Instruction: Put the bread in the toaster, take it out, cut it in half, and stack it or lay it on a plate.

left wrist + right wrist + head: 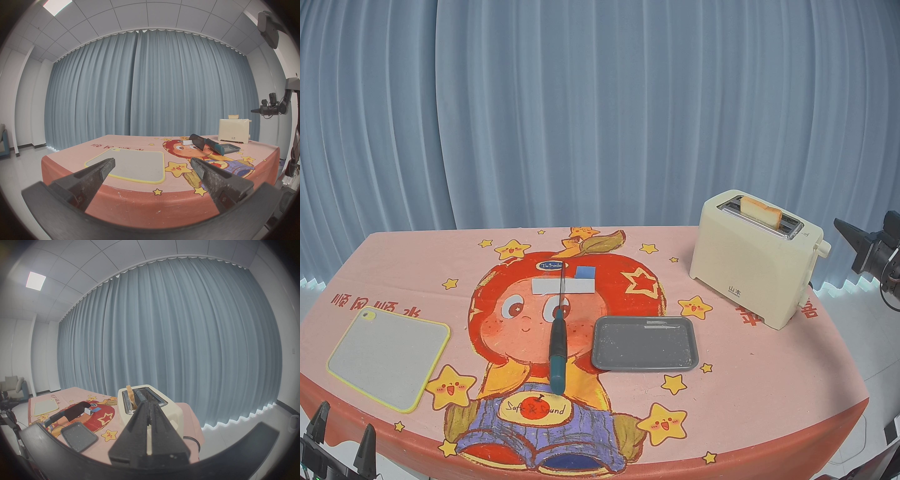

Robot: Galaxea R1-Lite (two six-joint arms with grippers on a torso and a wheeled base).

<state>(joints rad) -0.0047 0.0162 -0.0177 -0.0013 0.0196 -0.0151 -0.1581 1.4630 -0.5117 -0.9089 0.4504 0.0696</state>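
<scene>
Bread (761, 211) stands upright in one of the toaster's two slots, its top edge poking above the rim, and you can see it as a thin tan slice from the right wrist view too. You'll find the toaster (756, 262), cream-coloured, at the far right corner of the table (737, 400), with its lever side facing the right edge. Your right gripper (839, 223) hangs off the right edge of the table, just beyond the toaster and about level with its top; its fingers are pressed together with nothing between them, pointing toward the toaster. Your left gripper (152, 161) sits off the near edge by the left corner, its fingers spread wide and holding nothing, facing across the table. Just inside that near left corner lies the cutting board (387, 356), grey with a yellow rim, flat on the cloth. Near the middle of the table you have the knife (558, 340), its teal handle pointing to the near edge and its blade set on edge across a small white block (578, 286). Just beside the knife, toward the right edge, rests the plate (645, 364), a grey rectangular tray, well apart from the toaster.
</scene>
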